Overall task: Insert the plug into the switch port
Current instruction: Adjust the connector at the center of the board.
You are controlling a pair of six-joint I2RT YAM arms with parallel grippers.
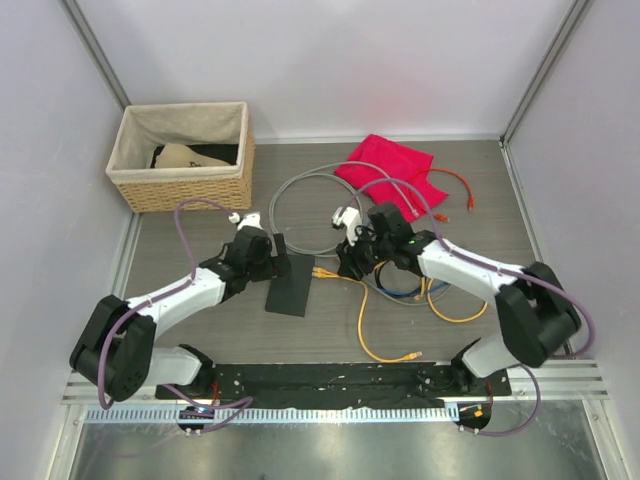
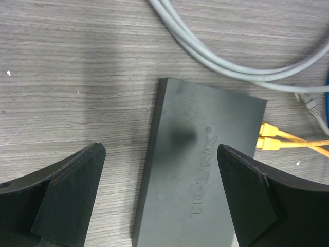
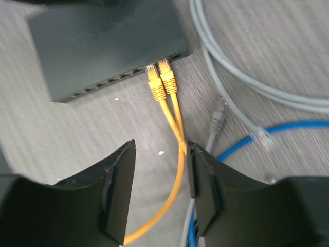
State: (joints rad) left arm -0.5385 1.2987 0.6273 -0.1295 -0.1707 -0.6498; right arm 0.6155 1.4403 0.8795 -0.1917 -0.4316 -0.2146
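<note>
The switch is a flat dark grey box lying on the table; it also shows in the left wrist view and the right wrist view. Two yellow plugs sit side by side in its ports, seen again past the switch's far corner. My left gripper hovers wide open over the switch's back left corner, with nothing held. My right gripper is open a short way back from the plugs. Their yellow cable runs loose between its fingers, close by the right one.
A wicker basket stands at the back left and a red cloth at the back centre. Grey cable, a blue cable, a loose grey plug and an orange cable lie around the right arm.
</note>
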